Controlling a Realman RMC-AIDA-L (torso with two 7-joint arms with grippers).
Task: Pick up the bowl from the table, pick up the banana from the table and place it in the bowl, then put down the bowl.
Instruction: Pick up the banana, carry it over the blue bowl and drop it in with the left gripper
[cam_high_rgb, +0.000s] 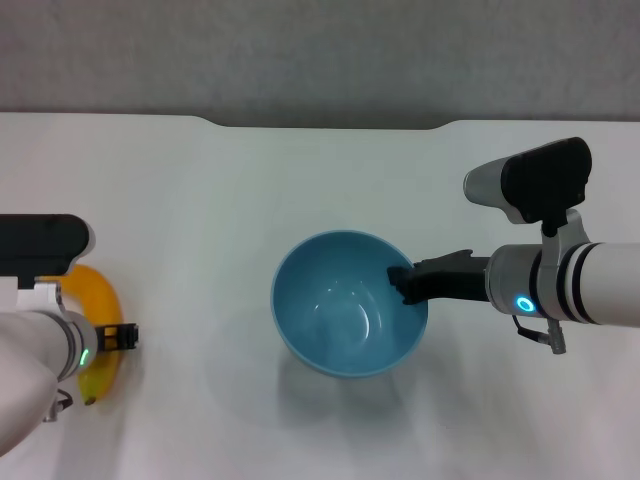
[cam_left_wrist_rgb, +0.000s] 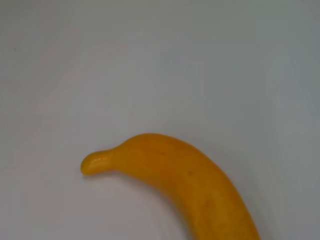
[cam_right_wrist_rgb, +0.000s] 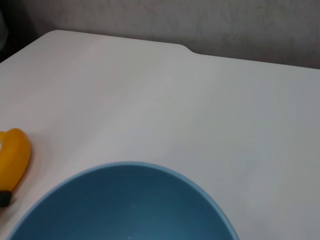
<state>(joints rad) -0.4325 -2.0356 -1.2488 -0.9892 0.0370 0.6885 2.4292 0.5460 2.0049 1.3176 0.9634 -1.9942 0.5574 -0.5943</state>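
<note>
**Right gripper on the bowl's rim, left arm over the banana**

From the head camera you see the bowl (cam_high_rgb: 349, 316), light blue and open side up, near the middle of the table (cam_high_rgb: 200, 200). A soft shadow spreads on the white surface under and in front of it, so you cannot be sure whether it rests on the table or hangs just above it. Your right gripper (cam_high_rgb: 403, 283) reaches in from the right, its dark fingers pinched onto the rim on the bowl's right side, one tip showing inside the wall. The banana (cam_high_rgb: 92, 300) lies well apart from the bowl at the table's left edge, curving out from under the left arm. Your left gripper (cam_high_rgb: 118, 337) sits directly over the banana's lower half; a small dark part shows beside the fruit, and the gripper is spread, not pressed together.

In the left wrist camera you get the banana (cam_left_wrist_rgb: 195, 185) close up, yellow-orange, its short blunt end pointing sideways and lying on the bare white table (cam_left_wrist_rgb: 200, 65). No fingers appear here.

In the right wrist camera the bowl (cam_right_wrist_rgb: 125, 205) fills the near edge, its blue rim and inner wall visible. Beyond it the table (cam_right_wrist_rgb: 175, 100) runs to the notch in its far edge, and one end of the banana (cam_right_wrist_rgb: 12, 155) shows at the side, apart from the bowl.
</note>
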